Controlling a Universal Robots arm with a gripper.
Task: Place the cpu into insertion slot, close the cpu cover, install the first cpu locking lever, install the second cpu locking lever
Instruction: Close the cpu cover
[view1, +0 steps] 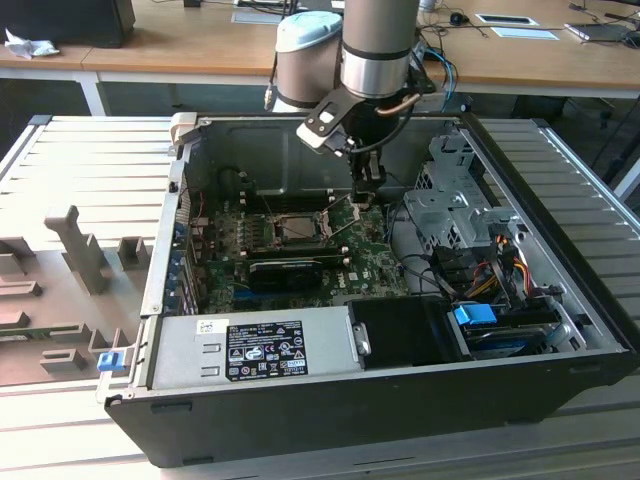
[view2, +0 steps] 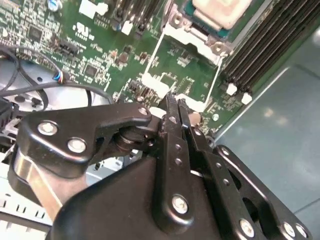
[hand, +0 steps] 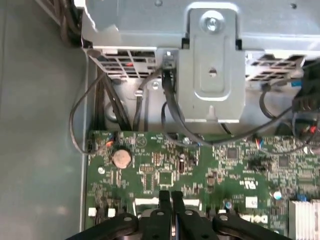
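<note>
Two black metal fingers (view2: 167, 125) pressed together, black gripper (view2: 176, 102) tips at free edge of raised square silver open-middle cpu cover (view2: 156, 84), beyond it thin square pale-topped cpu (view2: 220, 10) seated in socket (view2: 175, 20), green motherboard (view2: 100, 45) around

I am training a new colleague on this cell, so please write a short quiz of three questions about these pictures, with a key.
1. True or false: the cpu cover lies closed over the cpu.
2. The fingers of the claw are: A) wide open, B) pressed together, C) around a cable.
3. In the exterior view, on which side of the green board stands the metal drive cage?
Key: 1 false, it is swung open. 2 B. 3 The exterior view's right.
</note>
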